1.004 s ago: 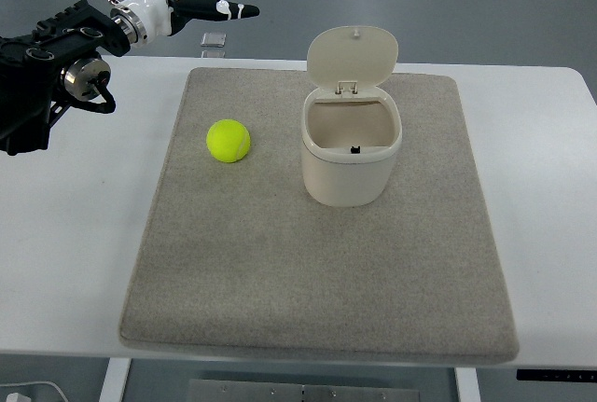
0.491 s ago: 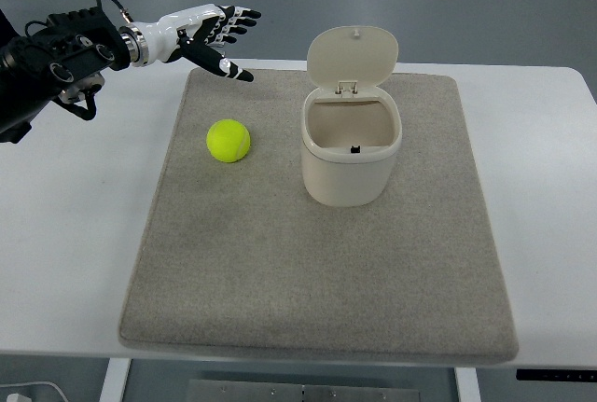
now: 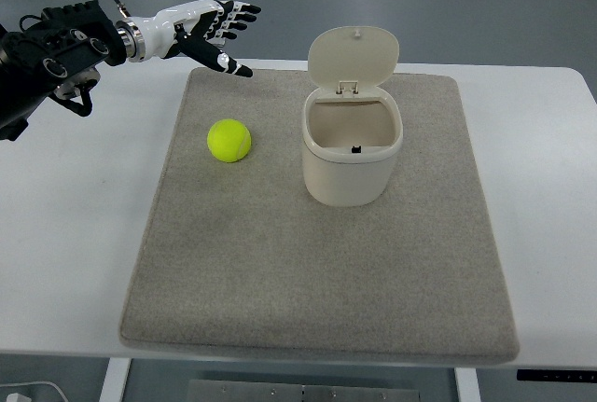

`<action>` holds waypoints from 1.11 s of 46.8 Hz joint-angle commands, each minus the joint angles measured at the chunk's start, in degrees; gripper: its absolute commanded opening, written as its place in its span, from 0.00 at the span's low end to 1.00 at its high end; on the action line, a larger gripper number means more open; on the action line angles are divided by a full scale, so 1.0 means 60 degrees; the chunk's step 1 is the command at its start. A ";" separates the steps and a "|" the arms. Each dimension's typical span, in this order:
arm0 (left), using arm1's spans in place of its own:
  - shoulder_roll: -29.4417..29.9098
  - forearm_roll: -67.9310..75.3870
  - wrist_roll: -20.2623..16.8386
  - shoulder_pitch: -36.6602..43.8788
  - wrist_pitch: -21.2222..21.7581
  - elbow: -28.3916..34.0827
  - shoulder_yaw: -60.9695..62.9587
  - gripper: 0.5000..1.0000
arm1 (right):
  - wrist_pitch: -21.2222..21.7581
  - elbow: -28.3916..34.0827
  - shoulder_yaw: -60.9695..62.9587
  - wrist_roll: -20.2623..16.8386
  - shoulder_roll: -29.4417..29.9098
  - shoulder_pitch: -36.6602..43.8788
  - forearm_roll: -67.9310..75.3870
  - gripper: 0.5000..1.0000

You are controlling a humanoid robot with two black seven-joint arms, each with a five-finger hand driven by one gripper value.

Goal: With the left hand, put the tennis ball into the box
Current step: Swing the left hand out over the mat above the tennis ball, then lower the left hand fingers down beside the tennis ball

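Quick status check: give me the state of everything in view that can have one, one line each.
left robot hand: open, fingers spread, holding nothing, above the mat's far left corner.
tennis ball: loose on the mat, not grasped, left of the box.
box: upright on the mat, looks empty.
lid: flipped open, standing up behind the opening.
mat: flat on the table.

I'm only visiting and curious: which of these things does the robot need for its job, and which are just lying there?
Needed: tennis ball; cream box with its lid up; left robot hand, open, holding nothing.

Just there: grey mat; white table.
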 commanded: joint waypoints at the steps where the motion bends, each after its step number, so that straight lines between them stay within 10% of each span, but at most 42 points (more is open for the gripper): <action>1: -0.0001 0.0001 -0.0010 0.0147 -0.0005 -0.0069 -0.0174 0.98 | 0.0000 0.0000 -0.0005 0.0000 0.0000 0.0000 0.0000 0.88; 52: 0.0306 0.2242 -0.0039 -0.0058 -0.0810 -0.0406 -0.0262 0.98 | 0.0000 0.0000 -0.0005 0.0000 0.0000 0.0000 0.0000 0.88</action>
